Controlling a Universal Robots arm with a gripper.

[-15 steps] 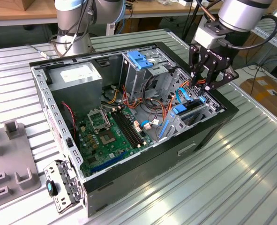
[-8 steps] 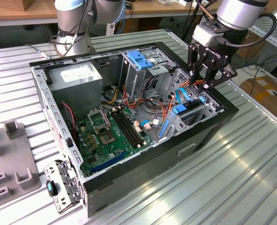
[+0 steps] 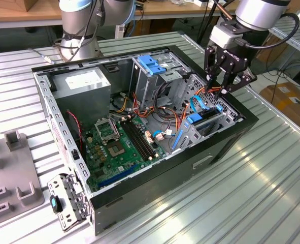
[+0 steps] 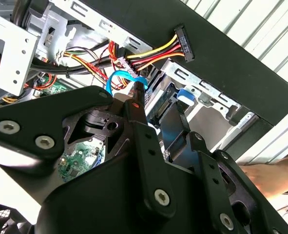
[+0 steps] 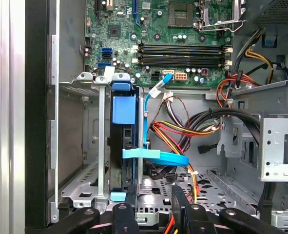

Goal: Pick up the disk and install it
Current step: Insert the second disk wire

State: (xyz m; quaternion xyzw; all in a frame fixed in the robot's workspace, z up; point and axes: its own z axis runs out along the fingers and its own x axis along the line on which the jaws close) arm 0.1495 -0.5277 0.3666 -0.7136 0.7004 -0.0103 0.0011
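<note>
Light-blue-railed disk (image 3: 206,120) seated on edge in drive cage (image 3: 226,114) at case (image 3: 190,168) front corner, long axis along the slot. Gripper (image 3: 223,86) directly above cage; fingers (image 5: 179,202) slightly parted, empty, clear of disk's upper edge.

An open black computer case (image 3: 200,168) holds a green motherboard (image 3: 120,147) and a grey power-supply box (image 3: 82,84).

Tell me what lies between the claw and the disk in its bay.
In the first wrist view, a light-blue flat cable loops across the stretch between the claw and the disk, which stands on edge in the drive cage.
</note>
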